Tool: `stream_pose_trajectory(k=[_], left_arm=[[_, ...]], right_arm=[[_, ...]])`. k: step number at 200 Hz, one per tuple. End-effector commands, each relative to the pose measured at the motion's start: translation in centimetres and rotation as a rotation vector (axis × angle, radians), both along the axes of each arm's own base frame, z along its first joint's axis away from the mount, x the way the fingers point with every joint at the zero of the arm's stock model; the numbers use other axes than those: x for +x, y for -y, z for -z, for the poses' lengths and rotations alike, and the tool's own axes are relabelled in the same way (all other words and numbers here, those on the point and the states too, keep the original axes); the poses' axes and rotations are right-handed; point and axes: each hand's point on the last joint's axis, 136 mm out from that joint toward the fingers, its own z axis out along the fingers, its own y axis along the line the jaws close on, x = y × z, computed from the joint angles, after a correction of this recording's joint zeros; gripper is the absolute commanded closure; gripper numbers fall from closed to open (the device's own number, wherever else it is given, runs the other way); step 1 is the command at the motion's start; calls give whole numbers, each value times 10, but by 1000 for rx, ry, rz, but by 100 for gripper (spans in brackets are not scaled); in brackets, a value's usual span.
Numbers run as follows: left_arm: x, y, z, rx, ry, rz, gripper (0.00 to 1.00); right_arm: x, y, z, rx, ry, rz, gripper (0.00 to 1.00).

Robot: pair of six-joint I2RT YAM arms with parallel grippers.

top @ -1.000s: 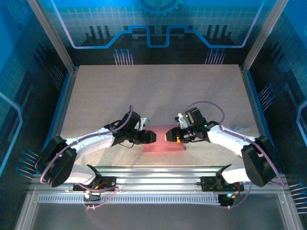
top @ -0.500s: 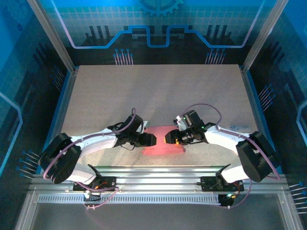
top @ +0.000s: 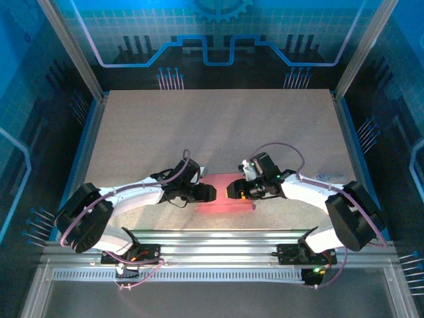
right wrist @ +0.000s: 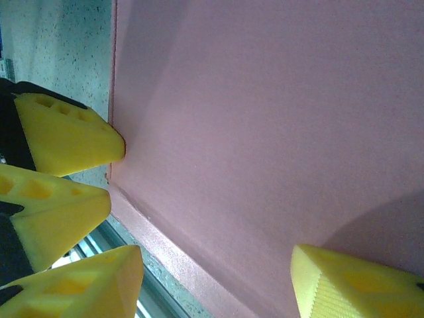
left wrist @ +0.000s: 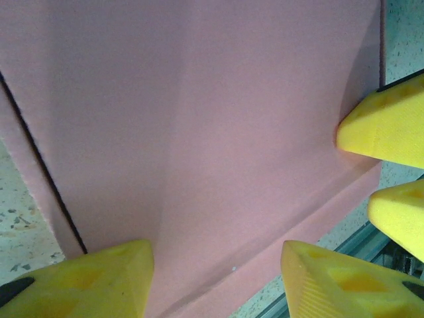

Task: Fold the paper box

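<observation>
Paper box (top: 225,203) is lying flat on the speckled table (top: 218,126), pink side up. It's close to the near edge, just beyond the aluminium rail (top: 218,237), and pretty much centred between the two arms. From the top camera the left gripper (top: 209,193) and the right gripper (top: 232,189) come in from either side and face each other over the cardboard, tips near one another but apart as far as I can see. Left wrist cam: the left one's yellow fingers (left wrist: 93,281) are clearly parted, with pink panel underneath and between them and nothing pinched. One finger overlaps a flap that's split from the main panel by a thin dark slit. The other is out by the long crease near the box's rail-side edge. Across the panel you can see the right gripper's two tips, and the upper one looks right up against the pink edge. Right wrist cam is the mirror image: its own yellow fingers (right wrist: 351,281) are likewise spread over the panel, holding nothing, with the left gripper's two tips poking in at the box's edge. Can't tell whether any of the tips are actually pressing on the cardboard or just skimming it.
</observation>
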Motion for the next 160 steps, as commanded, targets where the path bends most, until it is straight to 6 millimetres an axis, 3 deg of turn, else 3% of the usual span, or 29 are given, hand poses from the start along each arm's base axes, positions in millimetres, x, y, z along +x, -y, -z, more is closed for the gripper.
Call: stream_pose_trajectory(k=[1, 39, 73, 87, 105, 118, 160], left_arm=[[12, -4, 1, 45, 2, -39, 45], [36, 4, -39, -11, 78, -53, 42], [37, -5, -65, -21, 119, -61, 34], [35, -11, -73, -26, 149, -72, 24], [31, -20, -81, -32, 188, -93, 1], [25, -26, -85, -43, 215, -95, 1], [4, -46, -79, -58, 239, -125, 1]], right_arm=[[11, -2, -3, -49, 38, -2, 36], [32, -7, -49, -41, 162, -4, 29], [43, 13, -77, -111, 240, 78, 1], [49, 27, -89, -138, 289, 151, 0], [53, 54, -94, -203, 305, 272, 0], [50, 63, -93, -203, 309, 278, 0], [25, 60, -84, -158, 308, 148, 0]])
